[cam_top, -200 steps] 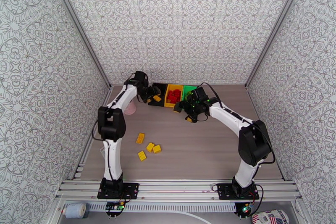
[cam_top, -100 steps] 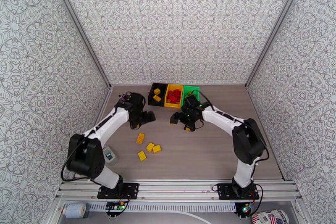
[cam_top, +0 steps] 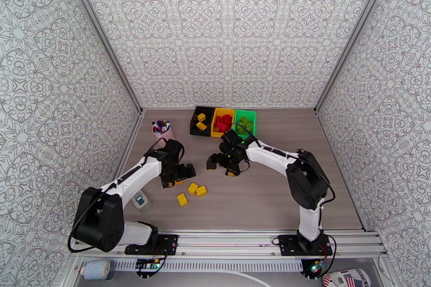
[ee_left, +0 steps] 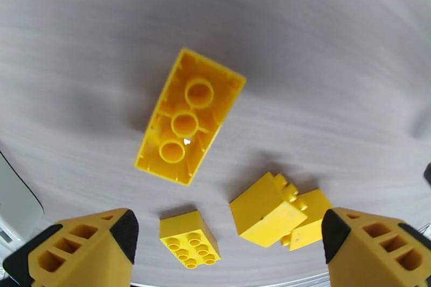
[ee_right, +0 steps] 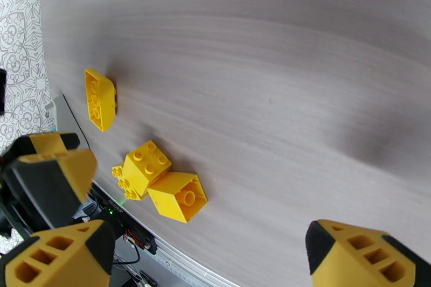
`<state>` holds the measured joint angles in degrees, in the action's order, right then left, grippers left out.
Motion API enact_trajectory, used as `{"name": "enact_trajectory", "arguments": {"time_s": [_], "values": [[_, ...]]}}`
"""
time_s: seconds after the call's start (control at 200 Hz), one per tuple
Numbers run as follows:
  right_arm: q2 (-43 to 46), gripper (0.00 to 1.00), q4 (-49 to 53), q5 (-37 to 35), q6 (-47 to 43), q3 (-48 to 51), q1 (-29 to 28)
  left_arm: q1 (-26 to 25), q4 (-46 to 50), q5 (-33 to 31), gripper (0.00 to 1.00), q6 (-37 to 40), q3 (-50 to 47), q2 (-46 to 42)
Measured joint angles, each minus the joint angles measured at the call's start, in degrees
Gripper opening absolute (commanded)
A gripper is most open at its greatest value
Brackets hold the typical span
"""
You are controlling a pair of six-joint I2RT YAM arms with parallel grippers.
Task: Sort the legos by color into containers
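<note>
This is a robotics lab test cell, not a lived-in room. A grey wood-grain tabletop point(cam_top: 258, 196) is boxed in on three sides by flat white panels printed with a grey ornamental pattern point(cam_top: 226, 29), joined by bare aluminium framing struts point(cam_top: 103, 35). Two white-and-black jointed robot arms point(cam_top: 137, 175) are bolted to a slotted aluminium rail point(cam_top: 226, 239) at the near edge. A small lit circuit board point(cam_top: 146, 266) sits below the rail, and a row of three small open plastic bins in black, yellow and green point(cam_top: 214, 126) stands at the far side.

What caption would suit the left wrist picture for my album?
Open jaws hover over four yellow bricks on the table, the long brick lying hollow side up.
</note>
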<state>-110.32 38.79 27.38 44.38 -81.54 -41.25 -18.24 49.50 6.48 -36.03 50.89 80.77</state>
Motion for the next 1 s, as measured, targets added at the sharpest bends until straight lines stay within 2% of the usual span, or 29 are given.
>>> {"name": "enact_trajectory", "arguments": {"time_s": [0.255,0.405,0.625,0.76,0.905,1.0], "values": [[3.0,0.99,-1.5,-0.4,1.7,4.5,0.0,-1.8,0.3,-3.2,0.9,0.2,0.0,5.2],[3.9,0.99,-1.9,-0.7,2.4,5.4,0.0,-0.4,1.4,-5.9,0.88,1.4,1.9,6.9],[4.2,0.99,-2.2,-1.2,2.8,5.4,0.0,3.2,2.3,-7.0,0.78,4.8,3.7,12.4],[4.2,0.99,-2.3,-1.3,2.8,5.4,0.0,3.4,2.4,-6.9,0.68,6.5,5.3,16.1],[4.2,0.99,-2.3,-1.4,3.0,5.4,0.0,3.4,2.4,-6.7,0.54,7.6,7.3,16.8],[4.2,0.99,-2.3,-1.4,3.1,5.5,0.0,3.4,2.5,-6.5,0.48,8.2,8.6,17.1]]}}
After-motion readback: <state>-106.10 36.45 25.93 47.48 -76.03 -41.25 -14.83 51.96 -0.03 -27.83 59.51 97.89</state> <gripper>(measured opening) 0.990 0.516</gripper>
